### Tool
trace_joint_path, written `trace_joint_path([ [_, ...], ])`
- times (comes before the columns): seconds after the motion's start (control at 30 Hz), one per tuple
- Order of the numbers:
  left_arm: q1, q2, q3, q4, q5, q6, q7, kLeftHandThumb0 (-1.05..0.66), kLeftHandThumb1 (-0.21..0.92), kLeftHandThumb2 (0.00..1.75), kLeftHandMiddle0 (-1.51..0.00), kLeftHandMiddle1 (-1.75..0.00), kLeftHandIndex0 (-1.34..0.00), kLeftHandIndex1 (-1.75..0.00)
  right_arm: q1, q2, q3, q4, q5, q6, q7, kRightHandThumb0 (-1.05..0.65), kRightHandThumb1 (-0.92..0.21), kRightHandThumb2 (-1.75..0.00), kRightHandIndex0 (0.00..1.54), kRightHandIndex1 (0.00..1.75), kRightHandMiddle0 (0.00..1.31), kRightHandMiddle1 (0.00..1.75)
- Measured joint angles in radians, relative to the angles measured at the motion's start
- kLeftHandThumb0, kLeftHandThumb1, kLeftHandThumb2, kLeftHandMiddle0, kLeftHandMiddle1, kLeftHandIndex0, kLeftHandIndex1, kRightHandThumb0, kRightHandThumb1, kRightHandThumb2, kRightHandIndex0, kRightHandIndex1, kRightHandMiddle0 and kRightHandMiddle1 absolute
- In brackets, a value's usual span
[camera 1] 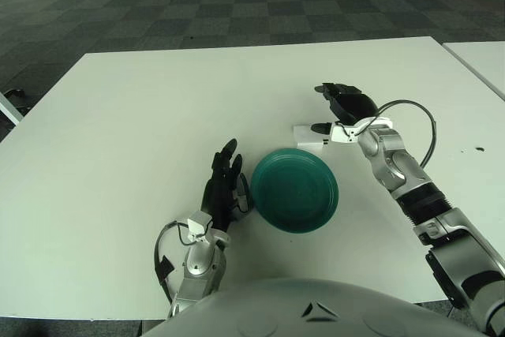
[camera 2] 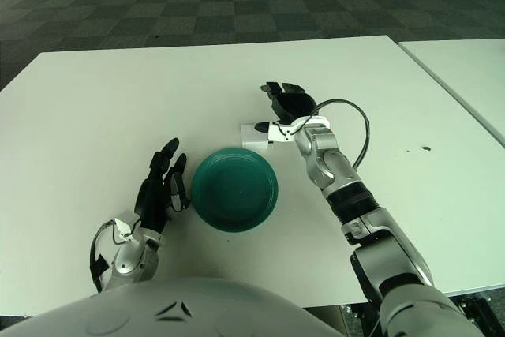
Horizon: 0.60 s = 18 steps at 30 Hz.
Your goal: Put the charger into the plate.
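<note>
Charger (camera 1: 309, 135) is lying on the table (camera 1: 118, 132) just beyond the plate (camera 1: 295, 189); right hand (camera 1: 341, 108) is hovering over it, fingers spread, possibly touching. Left hand (camera 1: 222, 189) is sitting beside the plate, fingers relaxed.
</note>
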Motion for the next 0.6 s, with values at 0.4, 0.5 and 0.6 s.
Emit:
trace_joint_path([
  [0.4,0.003,0.0,0.0,-0.013,0.001,0.014,0.015,-0.96,0.92,1.04,-0.33,0.0,0.0,-0.56,-0.002,-0.009,0.036,0.079,-0.029,-0.063,-0.024,-0.75,-0.92,-0.54,0.16,0.0,0.0,0.43],
  [0.5,0.003,0.0,0.0,-0.012,0.003,0.013,0.015,-0.97,0.92,1.05,-0.32,0.0,0.0,-0.54,-0.005,-0.008,0.047,0.125,-0.035,-0.08,-0.046,-0.75,-0.92,-0.57,0.15,0.0,0.0,0.41],
  [0.6,0.003,0.0,0.0,-0.009,0.005,0.008,0.017,-0.97,0.92,1.05,-0.32,0.0,0.0,-0.53,-0.016,-0.008,0.054,0.164,-0.035,-0.097,-0.067,-0.76,-0.92,-0.59,0.14,0.0,0.0,0.39],
])
